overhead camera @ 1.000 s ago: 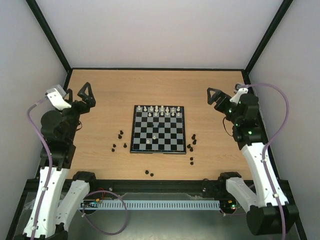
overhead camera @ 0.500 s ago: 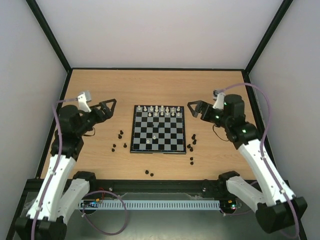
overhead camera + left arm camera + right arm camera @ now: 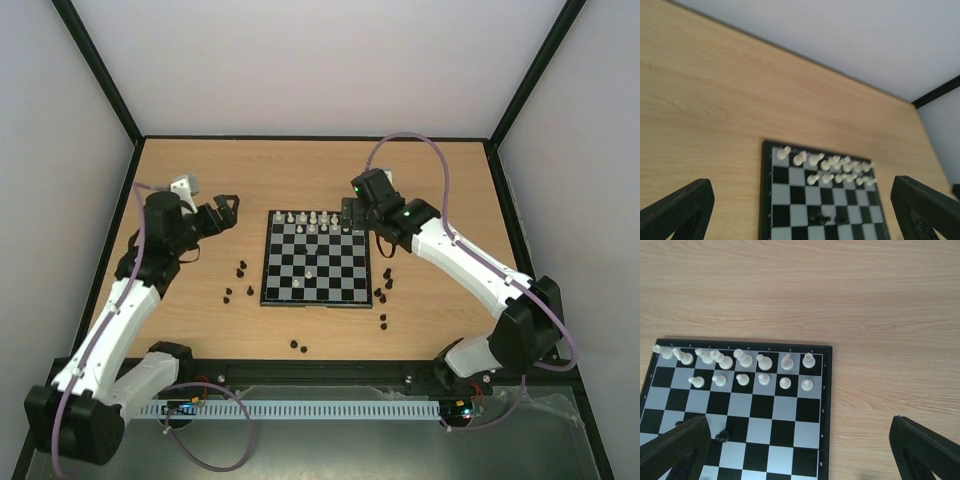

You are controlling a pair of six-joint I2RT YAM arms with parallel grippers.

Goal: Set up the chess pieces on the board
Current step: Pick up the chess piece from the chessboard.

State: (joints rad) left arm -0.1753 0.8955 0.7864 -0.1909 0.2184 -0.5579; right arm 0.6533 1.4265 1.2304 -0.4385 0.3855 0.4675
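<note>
Fingers of the right gripper (image 3: 353,214) are spread wide and empty; it has just swung in from the right to hang over the far right corner of the small black-and-grey checkered board (image 3: 335,287), while the left gripper (image 3: 222,210), equally open, edged toward the left border. Tiny white chess pieces (image 3: 318,220) in the two far rows sit just under that claw, a knocking risk. Most tiny black chess pieces (image 3: 385,286) wait unplaced on the light wooden table (image 3: 450,180), with open room all round.
</note>
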